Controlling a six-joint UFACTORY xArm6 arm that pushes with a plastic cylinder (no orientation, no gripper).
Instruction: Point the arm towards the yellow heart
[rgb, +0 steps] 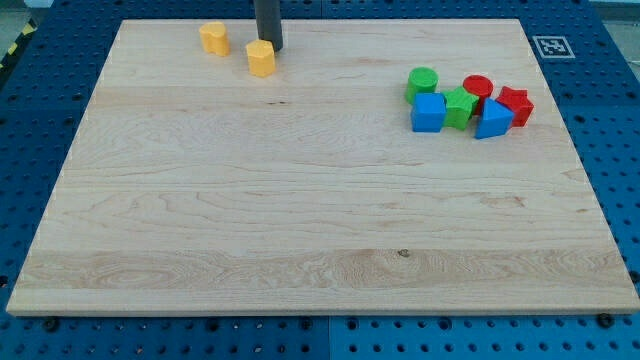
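Observation:
Two yellow blocks lie near the view's top left of the wooden board (300, 200). One yellow block (213, 38) is further left; its outline looks heart-like. The other yellow block (261, 58) is a hexagonal prism. My tip (268, 50) touches this second block on its upper right side. The tip is a little to the right of the heart-like block and apart from it.
A cluster sits at the view's upper right: a green cylinder (423, 82), a red cylinder (478, 87), a red star (515, 104), a blue cube (428, 113), a green star (459, 107) and a blue triangular block (492, 120). A printed marker (549, 46) is at the top right corner.

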